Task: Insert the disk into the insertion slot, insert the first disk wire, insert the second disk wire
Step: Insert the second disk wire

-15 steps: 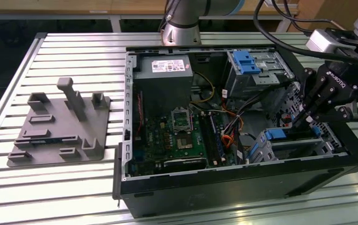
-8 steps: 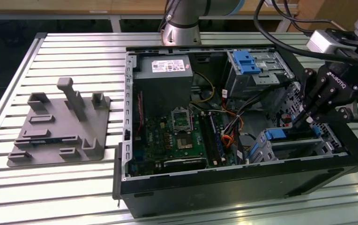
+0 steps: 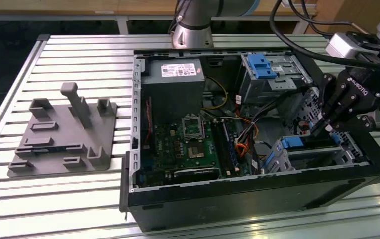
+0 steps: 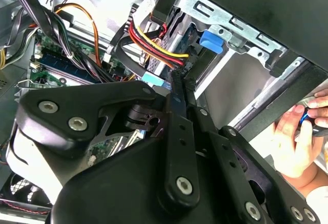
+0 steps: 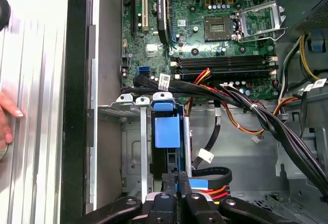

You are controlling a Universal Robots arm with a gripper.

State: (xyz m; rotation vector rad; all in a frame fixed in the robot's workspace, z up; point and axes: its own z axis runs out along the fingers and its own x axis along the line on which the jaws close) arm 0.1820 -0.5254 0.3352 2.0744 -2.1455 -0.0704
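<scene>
Exterior view first: your gripper (image 3: 328,130) is down inside the open computer case (image 3: 243,199), at the exterior view's right, just above the drive cage that serves as the insertion slot (image 3: 309,154). The blue rail of the disk (image 3: 295,143) shows already sitting in that cage, so the first step looks done to me. On the desk (image 3: 64,50) to the exterior view's left, a grey fixture plate (image 3: 64,139) stands well apart from the case, untouched.

Second wrist view now: the gripper (image 4: 177,80) has its fingers (image 4: 179,131) pressed together, nothing visibly between them, the tips right by a black connector on the red, yellow and black wire bundle (image 4: 154,47) at the disk's end. A blue latch tab (image 4: 209,42) sits on the metal bay (image 4: 241,32) just beyond. A person's hand (image 4: 294,142) rests outside the case wall.

First wrist view: the closed gripper (image 5: 177,180) points straight at the blue carrier of the disk (image 5: 167,130), seated in the insertion slot (image 5: 130,112). Black cables (image 5: 246,103) run across above it, near the motherboard (image 5: 205,24). Whether either wire is fully plugged, you cannot tell; I'd judge you're in the wire stage.
</scene>
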